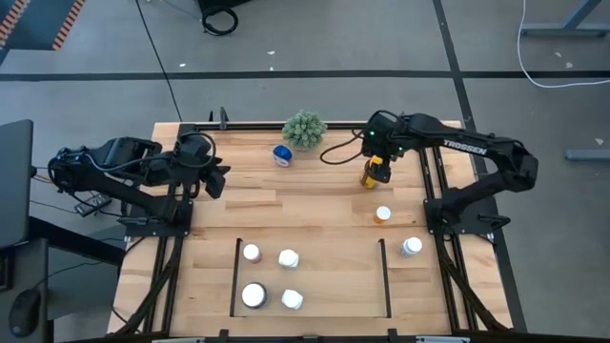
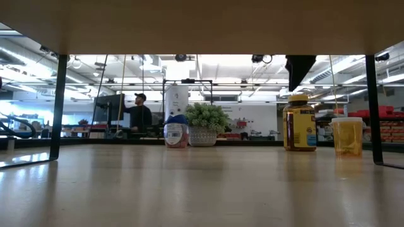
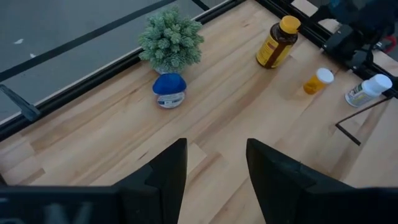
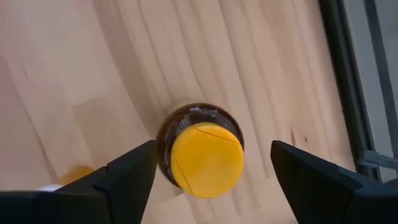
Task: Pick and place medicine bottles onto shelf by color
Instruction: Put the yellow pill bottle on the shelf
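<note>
A large amber bottle with a yellow cap [image 1: 371, 174] stands upright at the far right of the table, and also shows in the low view [image 2: 300, 129]. My right gripper [image 4: 212, 152] hovers open just above it, one finger on each side of the cap [image 4: 206, 158], touching nothing. My left gripper [image 3: 214, 155] is open and empty at the table's left [image 1: 216, 179]. A blue bottle [image 1: 282, 154] stands at the far middle. The shelf [image 1: 235, 276], a bay outlined by black strips at the near edge, holds several white-capped bottles [image 1: 288, 258].
A green spiky plant ball [image 1: 304, 129] stands at the far edge beside the blue bottle. A small orange bottle [image 1: 382, 215] and a white bottle [image 1: 411, 248] stand at the right, outside the shelf. A black cable [image 1: 338, 152] hangs in a loop from my right arm's wrist.
</note>
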`<action>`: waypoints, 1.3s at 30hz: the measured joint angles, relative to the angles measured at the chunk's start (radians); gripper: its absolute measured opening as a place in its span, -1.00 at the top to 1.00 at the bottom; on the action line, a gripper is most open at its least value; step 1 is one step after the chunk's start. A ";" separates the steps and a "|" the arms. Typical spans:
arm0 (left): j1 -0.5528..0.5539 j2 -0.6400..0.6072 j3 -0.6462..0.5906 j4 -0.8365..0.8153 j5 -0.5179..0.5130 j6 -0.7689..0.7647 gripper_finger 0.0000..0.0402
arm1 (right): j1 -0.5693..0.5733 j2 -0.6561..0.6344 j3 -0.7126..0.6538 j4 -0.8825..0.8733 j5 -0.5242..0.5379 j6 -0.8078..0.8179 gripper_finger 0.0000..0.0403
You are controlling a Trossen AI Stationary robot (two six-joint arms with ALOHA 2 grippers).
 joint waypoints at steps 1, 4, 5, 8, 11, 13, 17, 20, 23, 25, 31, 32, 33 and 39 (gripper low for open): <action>0.000 0.000 0.000 0.000 0.000 0.000 0.14 | -0.002 0.010 -0.004 -0.001 0.000 0.001 -0.61; 0.000 0.000 0.000 -0.001 0.000 0.000 0.14 | -0.003 0.024 -0.029 0.004 0.000 0.004 -0.63; 0.000 0.000 0.000 -0.001 0.000 0.000 0.14 | -0.003 0.025 -0.042 0.005 0.000 0.003 -0.63; 0.000 0.000 0.000 -0.001 0.000 0.000 0.14 | -0.004 0.025 -0.085 0.008 -0.003 0.019 -0.63; -0.001 0.000 0.000 -0.001 0.000 0.000 0.14 | -0.005 0.025 -0.113 0.009 -0.003 0.056 -0.63; -0.001 0.000 0.000 -0.001 0.000 0.000 0.14 | -0.005 0.025 -0.117 0.013 -0.003 0.081 -0.63; -0.001 0.000 0.000 -0.001 0.001 0.001 0.14 | -0.005 0.021 -0.117 0.042 -0.003 0.091 -0.63; -0.001 0.000 0.000 -0.001 0.001 0.002 0.14 | -0.005 0.020 -0.117 0.051 -0.003 0.093 -0.63; -0.001 0.000 0.000 -0.001 0.001 0.002 0.14 | -0.004 0.020 -0.117 0.056 -0.003 0.093 -0.63; -0.001 0.000 0.000 -0.001 0.001 0.003 0.14 | -0.005 0.020 -0.117 0.057 -0.003 0.093 -0.63; -0.001 0.000 0.000 -0.002 0.001 0.003 0.14 | -0.005 0.020 -0.103 0.052 -0.003 0.093 -0.63; -0.001 0.000 0.000 -0.001 0.001 0.003 0.14 | -0.005 0.020 -0.092 0.056 -0.003 0.094 -0.63; -0.001 0.000 0.000 -0.001 0.001 0.003 0.14 | -0.005 0.020 -0.081 0.061 -0.003 0.097 -0.63; -0.001 0.000 0.000 -0.002 0.002 0.003 0.14 | -0.005 0.020 -0.065 0.039 -0.001 0.095 -0.61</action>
